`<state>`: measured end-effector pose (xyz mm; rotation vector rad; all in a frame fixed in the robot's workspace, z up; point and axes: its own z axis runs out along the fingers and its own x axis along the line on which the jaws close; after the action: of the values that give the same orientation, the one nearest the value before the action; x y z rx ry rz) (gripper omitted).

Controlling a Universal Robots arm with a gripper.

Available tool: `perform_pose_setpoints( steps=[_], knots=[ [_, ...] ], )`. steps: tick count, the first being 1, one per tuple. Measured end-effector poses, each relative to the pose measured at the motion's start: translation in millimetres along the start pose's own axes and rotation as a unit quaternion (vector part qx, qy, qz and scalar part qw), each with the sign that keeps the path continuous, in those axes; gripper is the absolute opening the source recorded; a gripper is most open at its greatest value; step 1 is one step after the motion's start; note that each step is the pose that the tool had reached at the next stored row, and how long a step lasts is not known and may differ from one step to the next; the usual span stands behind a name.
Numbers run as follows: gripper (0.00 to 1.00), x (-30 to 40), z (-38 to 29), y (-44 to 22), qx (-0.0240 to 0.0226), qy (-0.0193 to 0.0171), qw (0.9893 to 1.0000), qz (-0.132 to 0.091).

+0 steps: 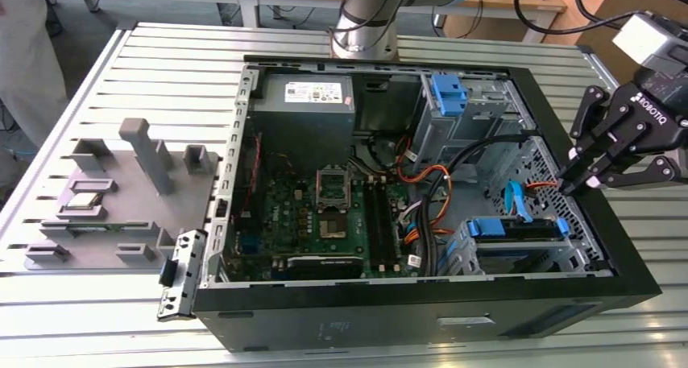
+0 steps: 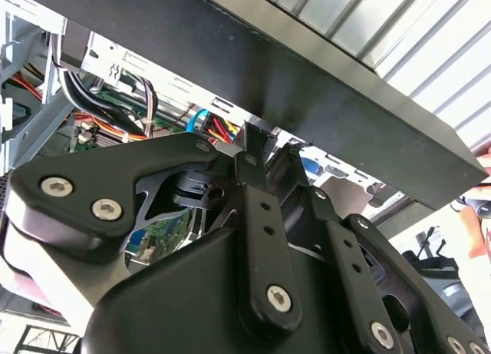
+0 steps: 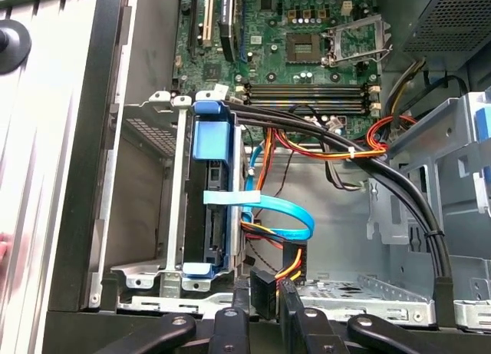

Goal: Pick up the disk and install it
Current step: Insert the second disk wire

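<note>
Exterior view, gripper point(image 1: 602, 171) holding black cable connector above case edge, disk point(image 1: 520, 229) seated in drive cage point(image 1: 462, 251)

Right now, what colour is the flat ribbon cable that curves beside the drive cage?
Light blue. The flat ribbon cable shows best in the first wrist view.

You're looking at a black gripper point(image 1: 582, 177) with jointed link fingers point(image 2: 261, 216), silver screw heads, white lettering on its body, and a silver-grey arm column point(image 1: 366, 18).
</note>
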<state>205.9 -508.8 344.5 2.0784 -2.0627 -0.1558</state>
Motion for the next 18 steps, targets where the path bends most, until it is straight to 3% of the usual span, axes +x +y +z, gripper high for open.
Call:
perform_pose_setpoints(
  steps=[4, 11, 18],
  knots=[
    [0.30, -0.2, 0.2, 0.0, 0.0000, 0.0007, 1.0000, -0.001],
    [0.30, -0.7, 1.2, -0.3, 0.0002, 0.0063, 1.0000, -0.003],
    [0.30, -1.0, 1.5, -0.3, 0.0002, 0.0075, 1.0000, -0.003]
  ],
)
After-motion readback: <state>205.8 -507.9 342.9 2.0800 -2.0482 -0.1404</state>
